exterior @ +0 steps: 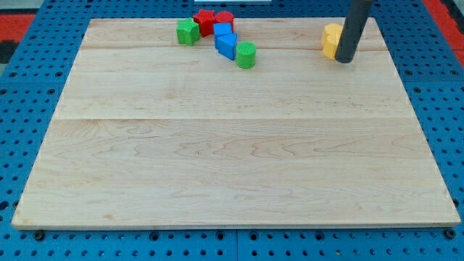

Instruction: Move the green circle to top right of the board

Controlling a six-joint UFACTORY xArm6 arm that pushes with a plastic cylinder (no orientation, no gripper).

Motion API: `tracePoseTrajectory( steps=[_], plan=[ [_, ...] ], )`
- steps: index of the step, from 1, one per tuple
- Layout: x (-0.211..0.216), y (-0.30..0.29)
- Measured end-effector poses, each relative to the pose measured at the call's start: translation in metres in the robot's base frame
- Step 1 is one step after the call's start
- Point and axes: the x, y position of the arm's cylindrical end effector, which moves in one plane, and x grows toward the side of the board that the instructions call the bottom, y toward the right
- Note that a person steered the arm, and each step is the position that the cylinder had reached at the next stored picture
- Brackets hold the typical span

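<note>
The green circle (246, 54), a short green cylinder, stands near the top of the wooden board (232, 152), a little left of centre. It touches the lower right of a blue block (225, 41). My tip (345, 60) is far to its right, near the board's top right, right against yellow blocks (331, 40), which lie on its left side and are partly hidden by the rod.
A green cube (188, 32) sits at the top left of the cluster. Red blocks (212, 19) lie behind the blue block at the board's top edge. A blue pegboard (29, 109) surrounds the board.
</note>
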Motion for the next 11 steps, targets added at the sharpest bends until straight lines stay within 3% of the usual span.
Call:
tracePoseTrajectory(
  steps=[1, 2, 3, 4, 5, 6, 9, 11],
  plan=[
    [0.008, 0.0],
    [0.058, -0.039],
    [0.044, -0.124],
    [0.025, -0.147],
    [0.036, -0.15],
    [0.031, -0.189],
    [-0.031, -0.161],
    [-0.044, -0.172]
  ],
)
